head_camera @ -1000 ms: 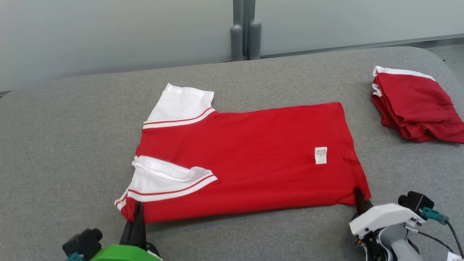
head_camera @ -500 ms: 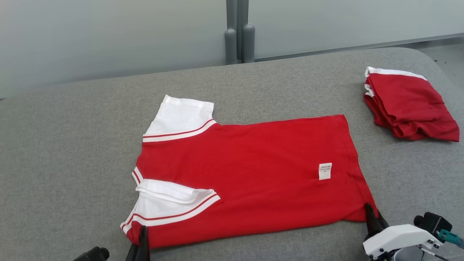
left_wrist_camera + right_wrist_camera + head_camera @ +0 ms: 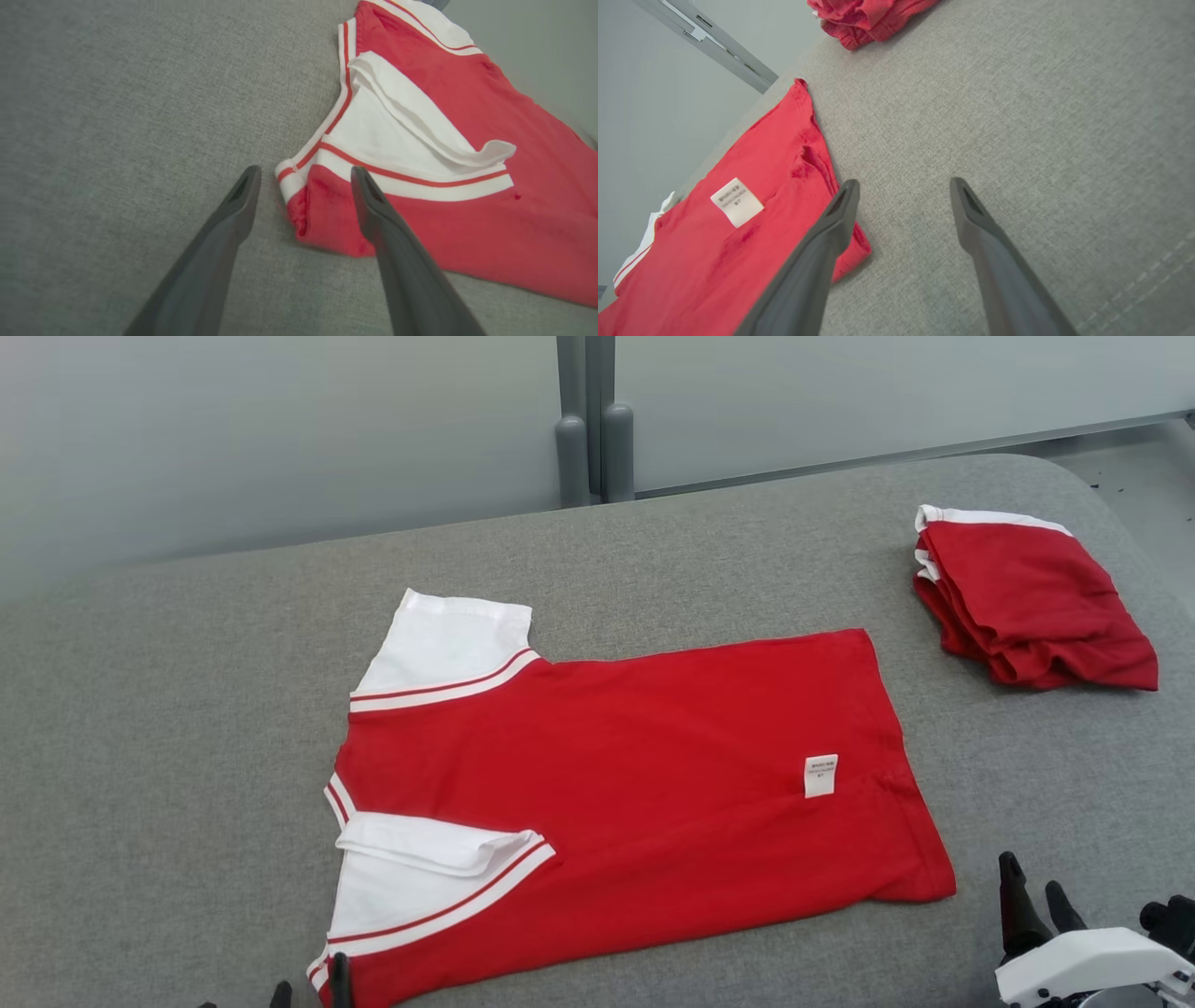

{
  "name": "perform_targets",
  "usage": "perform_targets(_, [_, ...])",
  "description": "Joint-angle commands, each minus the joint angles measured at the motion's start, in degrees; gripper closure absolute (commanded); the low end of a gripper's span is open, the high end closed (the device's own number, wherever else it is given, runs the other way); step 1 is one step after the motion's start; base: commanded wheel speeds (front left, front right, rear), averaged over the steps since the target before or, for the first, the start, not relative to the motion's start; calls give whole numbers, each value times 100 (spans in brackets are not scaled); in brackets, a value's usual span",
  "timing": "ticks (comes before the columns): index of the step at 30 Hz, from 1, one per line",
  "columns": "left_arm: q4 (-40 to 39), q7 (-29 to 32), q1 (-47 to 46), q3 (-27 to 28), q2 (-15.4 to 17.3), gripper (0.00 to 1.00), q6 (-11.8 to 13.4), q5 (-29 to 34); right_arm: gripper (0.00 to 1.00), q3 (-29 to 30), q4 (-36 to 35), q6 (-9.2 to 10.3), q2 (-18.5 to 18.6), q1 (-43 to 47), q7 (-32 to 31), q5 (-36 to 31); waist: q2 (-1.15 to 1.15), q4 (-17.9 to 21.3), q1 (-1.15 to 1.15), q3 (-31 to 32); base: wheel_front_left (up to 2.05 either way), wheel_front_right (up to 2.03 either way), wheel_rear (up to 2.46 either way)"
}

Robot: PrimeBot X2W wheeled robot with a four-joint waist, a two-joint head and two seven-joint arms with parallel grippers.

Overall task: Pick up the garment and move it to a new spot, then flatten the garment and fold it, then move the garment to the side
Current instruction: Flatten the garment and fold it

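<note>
A red garment with white sleeves lies flat on the grey table, folded lengthwise, a white label on its hem side. My left gripper sits at the bottom edge by the garment's near sleeve corner, open. In the left wrist view that gripper hangs above the garment's red corner, fingers spread and empty. My right gripper stands open just right of the garment's near hem corner. Its wrist view shows the gripper over bare cloth beside the garment.
Another red folded garment lies at the table's far right, also at the top of the right wrist view. A grey wall with a post runs behind the table. The table's right edge curves away near that pile.
Both grippers have opened and let go of the garment's near corners, and the right one has moved off to the right. The garment now lies released on the table. The camera has shifted as well.
</note>
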State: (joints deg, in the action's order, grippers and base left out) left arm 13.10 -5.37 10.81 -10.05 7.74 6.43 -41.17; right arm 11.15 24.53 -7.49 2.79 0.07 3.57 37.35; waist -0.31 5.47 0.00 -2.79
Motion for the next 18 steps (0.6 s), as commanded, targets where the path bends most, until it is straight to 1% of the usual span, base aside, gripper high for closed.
perform_targets(1, [-36, -5, -14, 30, 99, 0, 31, 85, 0, 59, -109, 0, 22, 97, -25, -96, 31, 24, 0, 14, 0, 0, 0])
perform_targets(5, [-158, 75, -339, 21, 360, 0, 59, 255, 0, 159, -538, 0, 21, 72, -156, -327, 31, 58, 0, 18, 0, 0, 0])
perform_targets(9, [-263, 307, -909, -123, 635, 0, -3, 510, 0, 85, -1040, 0, 20, 37, -367, -566, 31, 95, 0, -18, 0, 0, 0])
perform_targets(14, [-220, 797, -1935, -425, 942, 0, -213, 817, 0, -222, -1679, 0, 23, -80, -676, -800, 31, 219, 0, -241, 0, 0, 0])
perform_targets(17, [-53, 1087, -2600, -559, 1012, 0, -334, 909, 0, -428, -1952, 0, 21, -233, -836, -949, 31, 326, 0, -460, 0, 0, 0])
perform_targets(18, [124, 1239, -3044, -620, 1041, 0, -391, 965, 0, -576, -2082, 0, 21, -377, -904, -985, 31, 404, 0, -646, 0, 0, 0])
